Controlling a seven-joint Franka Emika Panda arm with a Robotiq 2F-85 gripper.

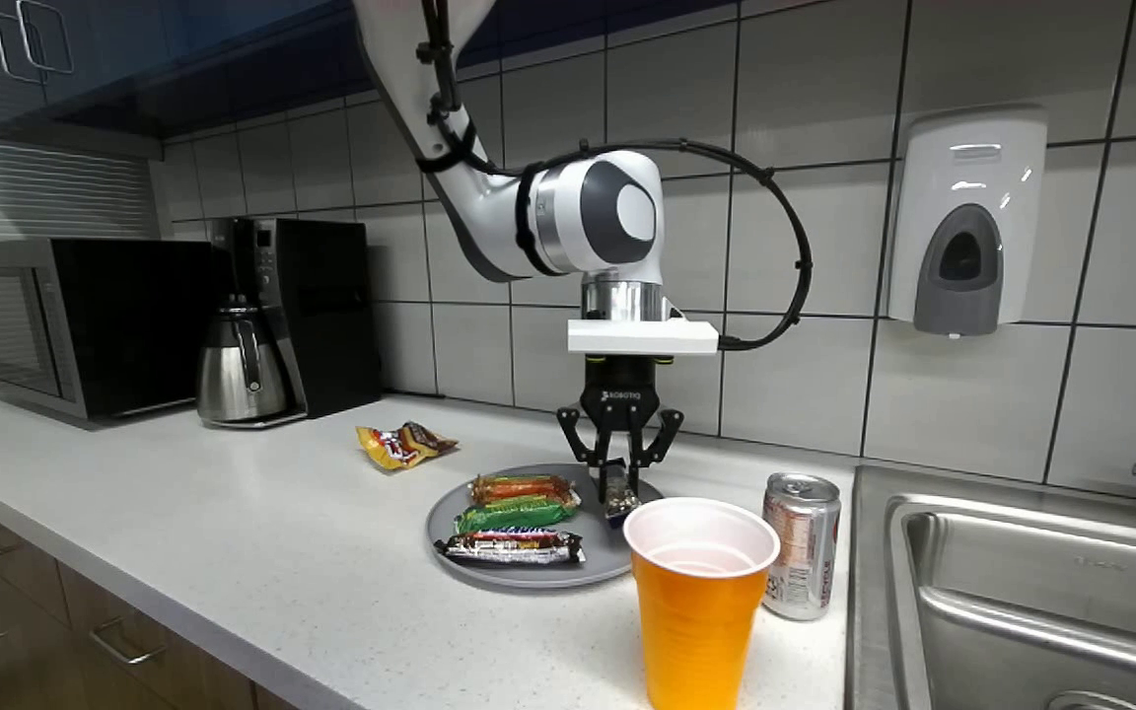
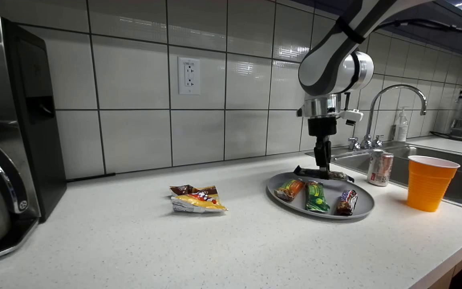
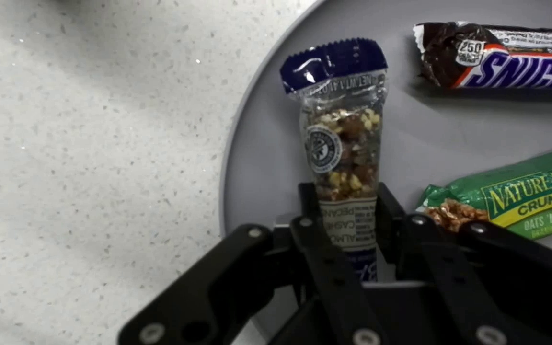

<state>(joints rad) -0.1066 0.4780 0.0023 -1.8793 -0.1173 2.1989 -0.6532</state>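
1. Two black fingers [image 3: 310, 203] of the Robotiq-marked pincer [image 3: 345, 206] grip a slim, clear-and-navy plastic-wrapped nut bar [image 3: 348, 139] crosswise, its narrow width apparently suiting that hold; inverted print includes "PECANS."
2. Below, a round grey plate [image 3: 264, 158] likely keeps the snacks together; whether the nut bar, near the plate's rim, touches it is unclear.
3. Beside the nut bar lie a green Nature Valley packet [image 3: 539, 191] reading "Crunchy Oats 'n Honey," a brown Snickers bar [image 3: 511, 60] marked "250" and an orange wrapped bar [image 2: 290, 189], lettering illegible.
4. On the speckled white countertop [image 1: 262, 532] stand a silver metal can [image 1: 801, 552] and an orange plastic cup [image 1: 701, 631]; a crumpled yellow-and-brown wrapper [image 2: 197, 203] lies well apart.
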